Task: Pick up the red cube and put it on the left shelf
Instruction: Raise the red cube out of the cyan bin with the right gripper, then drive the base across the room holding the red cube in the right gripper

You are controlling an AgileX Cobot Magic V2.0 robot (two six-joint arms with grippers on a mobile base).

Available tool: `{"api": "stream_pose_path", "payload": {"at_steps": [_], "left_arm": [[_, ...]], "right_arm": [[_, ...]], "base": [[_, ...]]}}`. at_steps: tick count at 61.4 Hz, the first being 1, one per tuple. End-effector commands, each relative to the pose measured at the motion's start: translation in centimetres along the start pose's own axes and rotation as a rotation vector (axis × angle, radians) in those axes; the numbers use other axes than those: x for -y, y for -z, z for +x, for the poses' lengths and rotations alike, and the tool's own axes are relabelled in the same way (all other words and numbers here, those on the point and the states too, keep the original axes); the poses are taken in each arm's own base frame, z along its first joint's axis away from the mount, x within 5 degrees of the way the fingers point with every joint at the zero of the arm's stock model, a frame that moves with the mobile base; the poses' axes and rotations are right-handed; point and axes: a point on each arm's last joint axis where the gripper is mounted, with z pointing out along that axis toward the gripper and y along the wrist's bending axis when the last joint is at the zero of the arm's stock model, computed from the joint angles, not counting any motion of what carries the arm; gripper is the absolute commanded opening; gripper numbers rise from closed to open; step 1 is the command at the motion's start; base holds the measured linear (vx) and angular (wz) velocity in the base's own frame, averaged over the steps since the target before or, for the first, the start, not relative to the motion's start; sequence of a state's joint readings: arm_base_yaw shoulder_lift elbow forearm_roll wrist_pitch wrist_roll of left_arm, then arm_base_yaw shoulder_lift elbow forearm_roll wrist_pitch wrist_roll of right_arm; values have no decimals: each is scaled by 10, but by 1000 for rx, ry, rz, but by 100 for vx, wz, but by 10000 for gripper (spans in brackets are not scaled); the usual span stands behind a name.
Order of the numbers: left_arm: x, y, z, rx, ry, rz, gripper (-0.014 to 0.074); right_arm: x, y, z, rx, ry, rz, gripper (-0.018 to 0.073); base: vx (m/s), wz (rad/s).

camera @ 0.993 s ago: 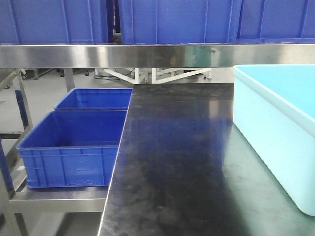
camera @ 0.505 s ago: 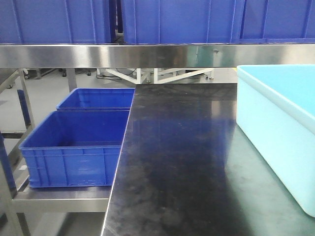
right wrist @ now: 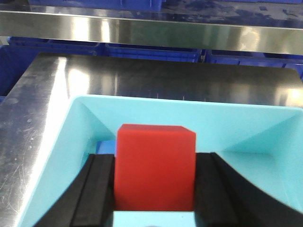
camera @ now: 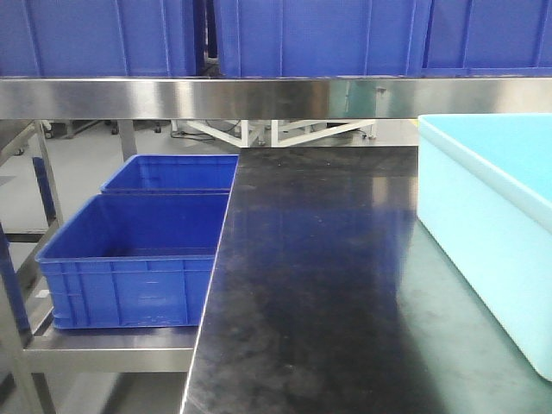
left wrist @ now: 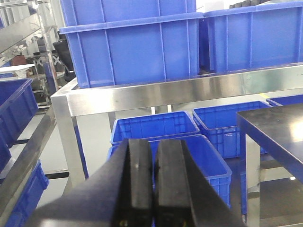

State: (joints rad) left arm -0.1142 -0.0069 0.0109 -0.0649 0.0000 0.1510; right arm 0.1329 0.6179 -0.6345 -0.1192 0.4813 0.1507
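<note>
In the right wrist view my right gripper (right wrist: 155,160) is shut on the red cube (right wrist: 155,170), which sits squarely between the two black fingers over the inside of a light-blue bin (right wrist: 61,142). My left gripper (left wrist: 154,143) is shut and empty, held in the air facing the left shelf (left wrist: 165,91), a stainless-steel rack that carries blue crates. In the front view the rack's steel rail (camera: 172,97) runs across the top and its lower tier (camera: 103,349) is at the left. Neither gripper shows in the front view.
A glossy black table (camera: 310,276) fills the middle, with the light-blue bin (camera: 483,198) on its right side. Blue crates (camera: 138,259) stand on the lower tier at the left, more (camera: 302,34) above the rail. A small blue block (right wrist: 105,146) lies in the bin behind the cube.
In the front view the whole scene has slid a little to the right: the crates, the table edge and the bin all sit slightly further right than before.
</note>
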Motion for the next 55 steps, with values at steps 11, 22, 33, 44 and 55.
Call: {"api": "stream_pose_path", "payload": {"at_steps": [11, 22, 33, 44, 55], "left_arm": [[0, -1, 0, 53, 1, -4, 106], [0, -1, 0, 53, 1, -4, 106], [0, -1, 0, 53, 1, -4, 106], [0, -1, 0, 53, 1, -4, 106], [0, -1, 0, 53, 1, -4, 106]], "right_arm": [[-1, 4, -16, 108, 7, -13, 57], [-1, 4, -16, 108, 7, -13, 57], [-1, 4, -16, 108, 7, -13, 57], [-1, 4, -16, 107, 7, -13, 57], [-1, 4, -16, 108, 7, -13, 57]], "base": [[0, 0], [0, 0], [-4, 0], [-6, 12], [-9, 34]]}}
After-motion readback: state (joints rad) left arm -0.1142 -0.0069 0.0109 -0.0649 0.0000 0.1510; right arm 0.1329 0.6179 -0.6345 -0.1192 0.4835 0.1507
